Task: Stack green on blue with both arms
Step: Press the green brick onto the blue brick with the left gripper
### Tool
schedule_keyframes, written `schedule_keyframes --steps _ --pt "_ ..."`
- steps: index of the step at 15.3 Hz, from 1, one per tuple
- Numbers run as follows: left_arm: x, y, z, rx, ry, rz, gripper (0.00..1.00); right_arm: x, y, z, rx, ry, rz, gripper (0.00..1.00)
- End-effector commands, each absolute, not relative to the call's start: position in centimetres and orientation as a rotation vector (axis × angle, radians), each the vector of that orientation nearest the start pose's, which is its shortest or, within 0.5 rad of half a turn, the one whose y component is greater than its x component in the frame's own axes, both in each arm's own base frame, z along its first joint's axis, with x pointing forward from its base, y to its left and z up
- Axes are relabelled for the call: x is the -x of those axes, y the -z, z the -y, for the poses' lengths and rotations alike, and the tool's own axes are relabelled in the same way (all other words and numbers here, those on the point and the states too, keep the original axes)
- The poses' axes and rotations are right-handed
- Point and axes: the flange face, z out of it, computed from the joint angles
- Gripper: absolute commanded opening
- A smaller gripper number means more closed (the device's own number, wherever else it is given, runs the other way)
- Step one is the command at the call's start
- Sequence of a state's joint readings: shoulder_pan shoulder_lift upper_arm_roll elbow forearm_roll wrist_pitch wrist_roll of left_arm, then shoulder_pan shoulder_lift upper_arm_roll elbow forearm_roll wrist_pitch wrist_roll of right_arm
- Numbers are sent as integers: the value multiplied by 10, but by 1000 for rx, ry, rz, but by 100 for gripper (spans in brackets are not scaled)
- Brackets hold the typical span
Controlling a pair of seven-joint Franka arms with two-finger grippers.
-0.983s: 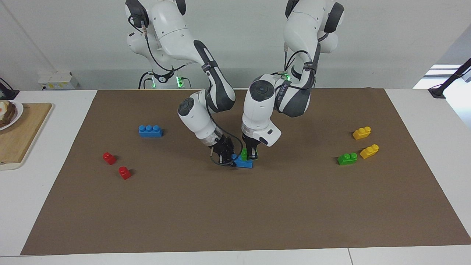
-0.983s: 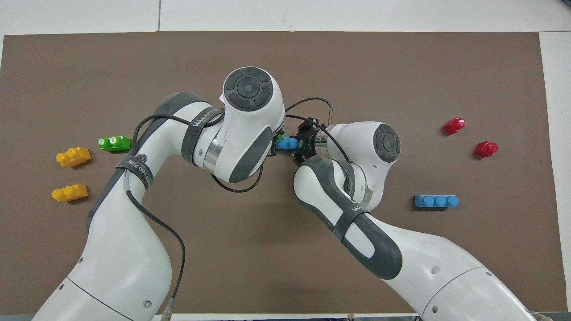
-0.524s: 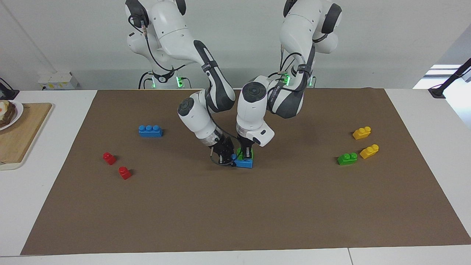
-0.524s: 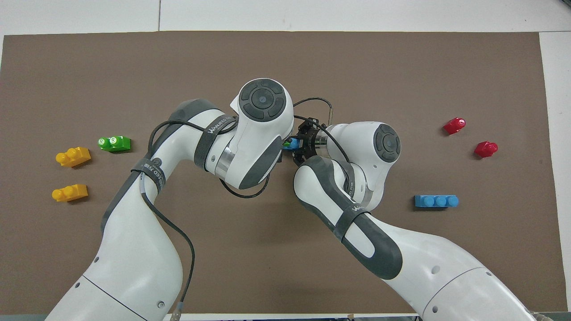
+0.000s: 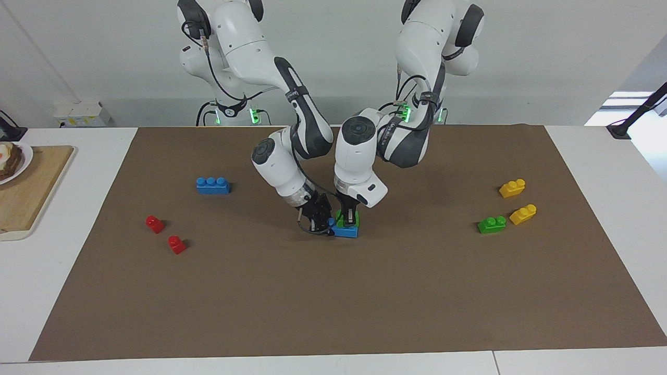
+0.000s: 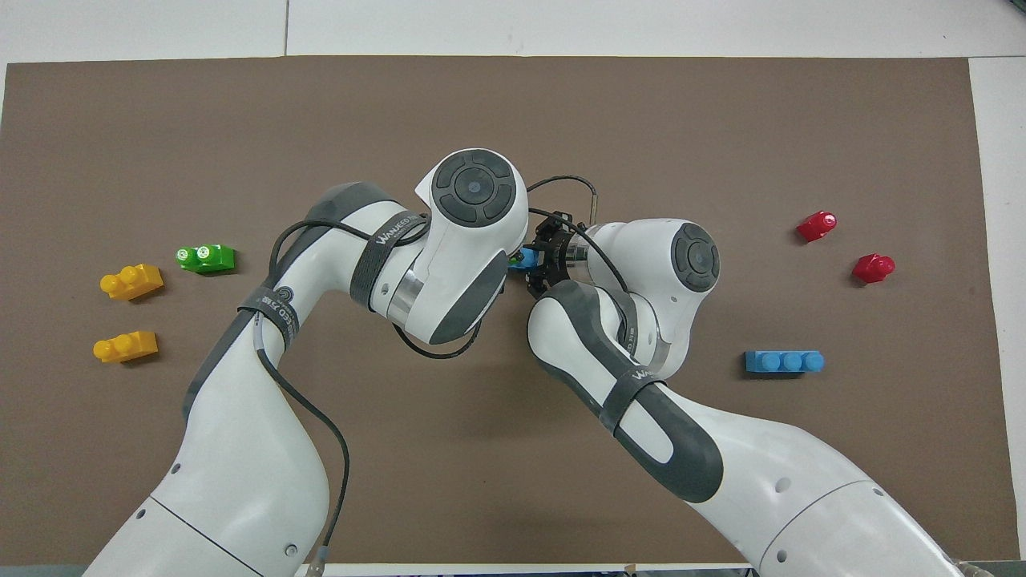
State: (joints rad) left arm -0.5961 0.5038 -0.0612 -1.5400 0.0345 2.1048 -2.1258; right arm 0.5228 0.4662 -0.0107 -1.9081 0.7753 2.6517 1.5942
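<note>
Brown mat (image 5: 365,312), mid-table: blue brick (image 5: 346,231) is pinched at one end by right gripper (image 5: 319,225), green brick (image 5: 341,221) is pinched by left gripper (image 5: 350,217) & sits right on top of blue. Prob just needs pressing straight down.

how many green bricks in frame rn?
2. One green brick sits on the blue brick mid-mat, in the left pincer; the other green brick lies beside the yellow bricks.
</note>
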Motion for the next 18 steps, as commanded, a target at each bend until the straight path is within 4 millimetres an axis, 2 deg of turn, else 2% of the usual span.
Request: schedule_keyframes --steps 1,3,7,8,9,10,13,15,16,17,18 --pt "-551 -350 409 2425 59 2056 0 -567 -237 -274 1767 -316 -2065 0" --pt "-551 -347 409 2443 65 2063 0 -566 -234 -272 1764 -304 -2071 0" --pt "-541 -340 402 2507 59 1945 0 -565 -235 -273 1764 -303 -2068 0" --pt "-542 -340 401 2506 59 1947 36 -566 -235 -272 1763 -303 -2070 0" --pt "-542 -341 402 2508 60 1946 89 -565 -235 -273 1764 -303 -2068 0" --pt "-542 -342 402 2503 60 1948 100 -565 -235 -273 1764 -303 -2068 0" --pt "-546 -350 399 2497 74 1912 100 -565 -235 -273 1764 -303 -2068 2" --pt "-550 -368 394 2533 90 1888 100 -565 -235 -273 1766 -303 -2068 44" --pt "-556 -381 382 2541 99 1900 100 -565 -235 -273 1763 -304 -2070 63" --pt "-563 -397 366 2546 105 1908 100 -565 -235 -273 1765 -305 -2069 78" --pt "-567 -413 354 2571 111 1893 100 -566 -236 -273 1765 -304 -2068 85"
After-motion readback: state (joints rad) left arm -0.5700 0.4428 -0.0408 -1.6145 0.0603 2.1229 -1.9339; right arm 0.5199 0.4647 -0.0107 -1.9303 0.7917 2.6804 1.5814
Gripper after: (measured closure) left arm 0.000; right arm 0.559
